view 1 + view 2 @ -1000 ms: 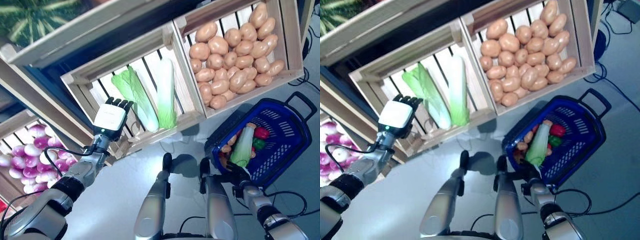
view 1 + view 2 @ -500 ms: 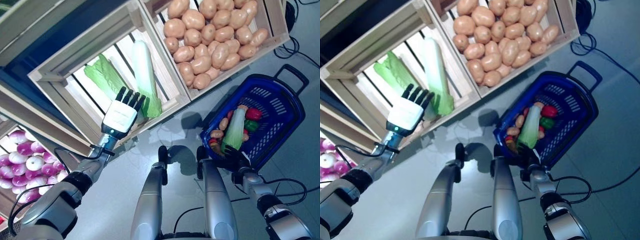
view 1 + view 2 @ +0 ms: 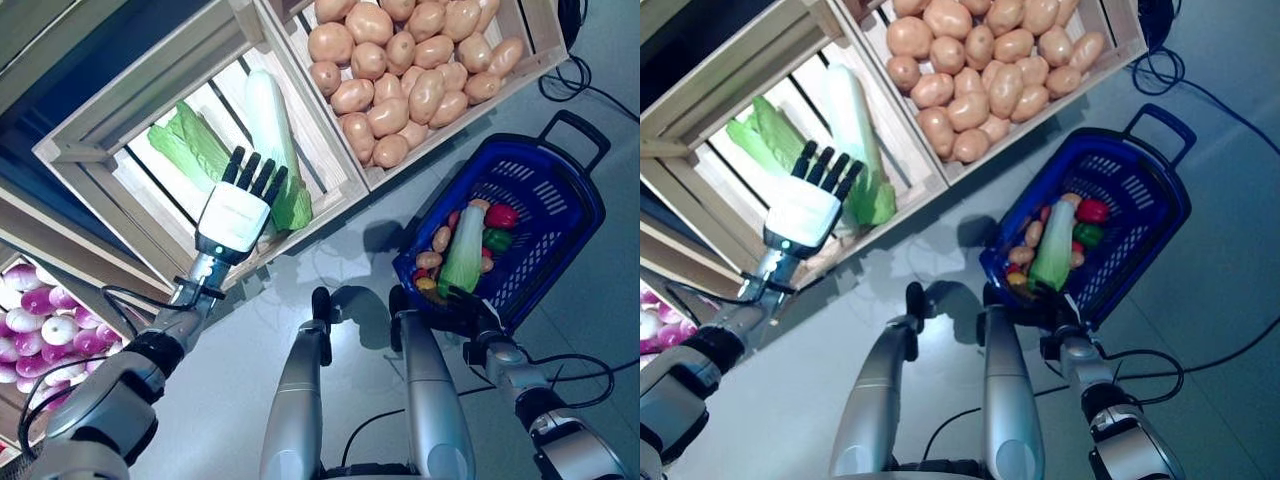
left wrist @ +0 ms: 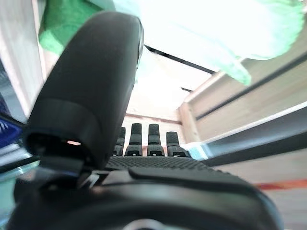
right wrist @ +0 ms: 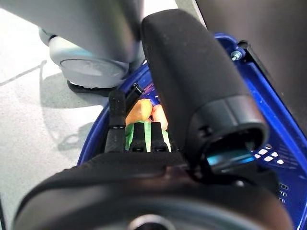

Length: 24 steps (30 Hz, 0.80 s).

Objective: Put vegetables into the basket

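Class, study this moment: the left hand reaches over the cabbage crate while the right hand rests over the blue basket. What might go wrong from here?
1. The left hand, fingers straight, hovers above two cabbages lying side by side; it may catch both.
2. The right hand only rests open over the blue basket at its near rim; added weight might tip it.

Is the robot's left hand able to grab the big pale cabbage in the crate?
Probably yes. The left hand hangs open right over the cabbage in the wooden crate, and nothing lies between them.
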{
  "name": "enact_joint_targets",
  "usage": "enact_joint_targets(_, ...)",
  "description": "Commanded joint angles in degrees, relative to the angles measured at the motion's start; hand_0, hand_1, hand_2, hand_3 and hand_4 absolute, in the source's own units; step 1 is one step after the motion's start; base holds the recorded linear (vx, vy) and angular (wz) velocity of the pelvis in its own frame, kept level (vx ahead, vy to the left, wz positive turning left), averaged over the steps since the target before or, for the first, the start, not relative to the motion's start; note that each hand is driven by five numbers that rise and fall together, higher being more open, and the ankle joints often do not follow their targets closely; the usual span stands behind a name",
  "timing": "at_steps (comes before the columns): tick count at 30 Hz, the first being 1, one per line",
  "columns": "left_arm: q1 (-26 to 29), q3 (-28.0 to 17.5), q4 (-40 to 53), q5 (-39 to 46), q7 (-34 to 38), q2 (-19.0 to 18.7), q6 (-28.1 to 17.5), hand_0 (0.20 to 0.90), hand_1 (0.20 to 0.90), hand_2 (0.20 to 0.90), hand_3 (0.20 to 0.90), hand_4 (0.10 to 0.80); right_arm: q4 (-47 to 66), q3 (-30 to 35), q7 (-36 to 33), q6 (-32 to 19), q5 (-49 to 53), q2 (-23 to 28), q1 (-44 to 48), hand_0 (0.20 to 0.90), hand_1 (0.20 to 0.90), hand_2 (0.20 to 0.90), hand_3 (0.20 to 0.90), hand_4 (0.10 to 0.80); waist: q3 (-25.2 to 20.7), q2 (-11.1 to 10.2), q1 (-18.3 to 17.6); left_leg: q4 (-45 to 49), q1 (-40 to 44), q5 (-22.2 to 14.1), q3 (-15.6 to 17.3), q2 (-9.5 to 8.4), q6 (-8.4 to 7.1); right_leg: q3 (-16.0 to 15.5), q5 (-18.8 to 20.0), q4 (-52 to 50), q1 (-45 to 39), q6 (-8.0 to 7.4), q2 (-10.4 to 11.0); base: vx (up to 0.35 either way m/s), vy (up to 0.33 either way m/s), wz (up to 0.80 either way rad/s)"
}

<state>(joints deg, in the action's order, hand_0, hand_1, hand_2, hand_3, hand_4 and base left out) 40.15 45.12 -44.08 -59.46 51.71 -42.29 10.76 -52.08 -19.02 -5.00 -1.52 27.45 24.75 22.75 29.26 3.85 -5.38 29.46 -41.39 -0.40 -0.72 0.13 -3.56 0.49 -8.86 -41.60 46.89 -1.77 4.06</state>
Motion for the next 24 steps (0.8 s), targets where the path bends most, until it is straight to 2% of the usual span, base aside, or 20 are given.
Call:
enact_joint_targets(1, 3.01, -3.83, -0.08, -1.78, -1.91, -3.95, 5.12, 0.900, 0.900, 0.900, 0.900, 0.800, -0.32, -1.63, 0.84, 2.10, -0.99, 3.80, -3.89, 0.900, 0.900, 0.900, 0.900, 0.800, -0.07, 1.72, -1.24, 4.71, -1.90, -1.89, 3.95, -1.64, 2.01, 0.33, 3.29, 2.99, -2.37, 2.01, -0.58, -0.009, 0.023, -0.09)
enact_joint_targets(8, 3.42, -2.88, -1.21, -3.99, -6.46, -6.79, 5.31, 0.900, 0.900, 0.900, 0.900, 0.800, -0.74, -0.63, 0.35, 1.99, -0.83, 5.09, -3.31, 0.900, 0.900, 0.900, 0.900, 0.800, 0.53, 2.29, -1.49, 4.35, -2.06, -1.88, 4.38, -1.66, 1.81, 0.14, 3.29, 3.08, -1.91, 1.96, -0.43, -0.005, 0.024, -0.01)
enact_joint_targets(10, 4.36, -2.52, -1.48, -2.29, -8.53, -7.88, 3.24, 0.900, 0.900, 0.900, 0.900, 0.800, -1.26, -0.39, 0.79, 1.65, -0.75, 5.42, -2.77, 0.900, 0.900, 0.900, 0.900, 0.800, 0.53, 2.40, -1.50, 4.40, -2.32, -2.00, 4.61, -1.59, 1.83, 0.02, 3.28, 3.17, -1.63, 2.03, -0.31, -0.002, 0.015, 0.00)
enact_joint_targets(21, 3.36, -4.03, -4.84, 1.36, -10.19, -6.70, 4.99, 0.900, 0.900, 0.900, 0.900, 0.800, -1.23, -0.47, 0.50, 0.51, 0.07, 4.63, -1.77, 0.900, 0.900, 0.900, 0.900, 0.800, 0.53, 2.28, -0.79, 3.98, -3.59, -1.65, 4.31, -1.74, 1.96, -0.53, 3.40, 3.24, -0.27, 2.10, -0.48, 0.000, 0.000, 0.00)
enact_joint_targets(24, 1.13, -5.42, -5.12, 0.96, -10.01, -6.28, 5.47, 0.900, 0.900, 0.900, 0.900, 0.800, -0.32, -0.24, -0.25, 0.78, 0.24, 4.38, -2.12, 0.900, 0.900, 0.900, 0.900, 0.800, 0.53, 2.07, -0.38, 3.87, -4.00, -1.54, 4.14, -1.76, 1.92, -0.72, 3.58, 3.51, -0.04, 2.02, -0.49, 0.000, 0.000, 0.00)
